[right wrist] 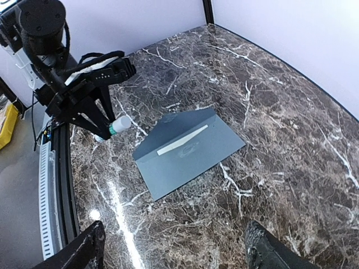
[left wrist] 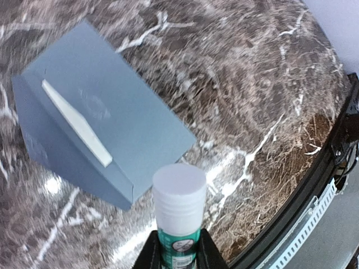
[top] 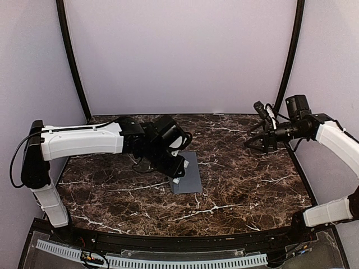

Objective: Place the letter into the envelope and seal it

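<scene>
The grey-blue envelope [top: 191, 174] [left wrist: 118, 112] [right wrist: 190, 150] lies flat on the marble table with its flap open. Of the letter only a narrow cream strip [left wrist: 78, 124] [right wrist: 182, 140] shows along the flap's edge. My left gripper [top: 175, 167] [left wrist: 178, 249] hovers above the envelope. It is shut on a glue stick [left wrist: 179, 204] [right wrist: 116, 125] with a green label and a white cap, the capped end pointing away from the wrist. My right gripper [top: 256, 143] [right wrist: 175, 246] hangs high at the right, open and holding nothing.
The brown marble table [top: 247, 179] has a black rim at its near edge [top: 168, 241]. A perforated white strip [top: 151, 259] runs in front of it. Pale walls and two black poles [top: 72, 61] enclose the back and sides.
</scene>
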Controlling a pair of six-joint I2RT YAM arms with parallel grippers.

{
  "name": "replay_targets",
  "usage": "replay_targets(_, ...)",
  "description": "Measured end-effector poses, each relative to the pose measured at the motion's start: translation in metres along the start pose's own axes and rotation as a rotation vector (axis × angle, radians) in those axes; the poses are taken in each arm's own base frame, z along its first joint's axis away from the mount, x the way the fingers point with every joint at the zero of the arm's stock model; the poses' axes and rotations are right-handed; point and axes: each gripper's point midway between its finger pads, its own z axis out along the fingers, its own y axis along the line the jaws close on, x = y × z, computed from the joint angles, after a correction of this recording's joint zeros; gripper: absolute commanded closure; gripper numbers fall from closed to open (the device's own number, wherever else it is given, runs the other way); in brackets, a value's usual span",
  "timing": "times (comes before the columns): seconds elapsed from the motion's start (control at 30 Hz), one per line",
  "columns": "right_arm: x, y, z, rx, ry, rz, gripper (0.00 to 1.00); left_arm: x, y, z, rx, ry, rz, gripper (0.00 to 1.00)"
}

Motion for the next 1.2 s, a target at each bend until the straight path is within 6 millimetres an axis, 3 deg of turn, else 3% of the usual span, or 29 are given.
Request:
replay_targets(0.1, -0.02, 0.004, -0.004, -0.039, -0.007, -0.031, 0.26, -0.025, -0.014, -0.005, 0.077, -0.083, 0.143, 0.98)
replay_targets(0.23, -0.036, 0.011, 0.002, -0.133, -0.002, -0.031, 0.3, -0.041, -0.042, -0.006, 0.19, -0.184, 0.335, 0.99)
replay_targets(0.33, -0.039, 0.024, 0.018, -0.222, 0.034, -0.016, 0.31, -0.044, -0.052, -0.003, 0.24, -0.243, 0.434, 0.99)
replay_targets(0.47, -0.054, 0.04, 0.038, -0.314, 0.083, -0.044, 0.4, -0.036, -0.053, 0.001, 0.269, -0.276, 0.505, 0.99)
replay_targets(0.57, -0.067, 0.05, 0.048, -0.359, 0.095, -0.086, 0.42, -0.036, -0.054, -0.008, 0.296, -0.319, 0.538, 0.99)
replay_targets(0.8, -0.05, 0.09, 0.08, -0.478, 0.208, -0.091, 0.44, -0.052, -0.073, -0.047, 0.438, -0.435, 0.551, 0.99)
replay_targets(0.93, -0.041, 0.104, 0.091, -0.504, 0.257, -0.095, 0.46, -0.052, -0.077, -0.051, 0.49, -0.435, 0.54, 0.98)
replay_targets(1.2, -0.038, 0.113, 0.094, -0.509, 0.285, -0.096, 0.65, -0.052, -0.083, -0.058, 0.565, -0.43, 0.524, 0.96)
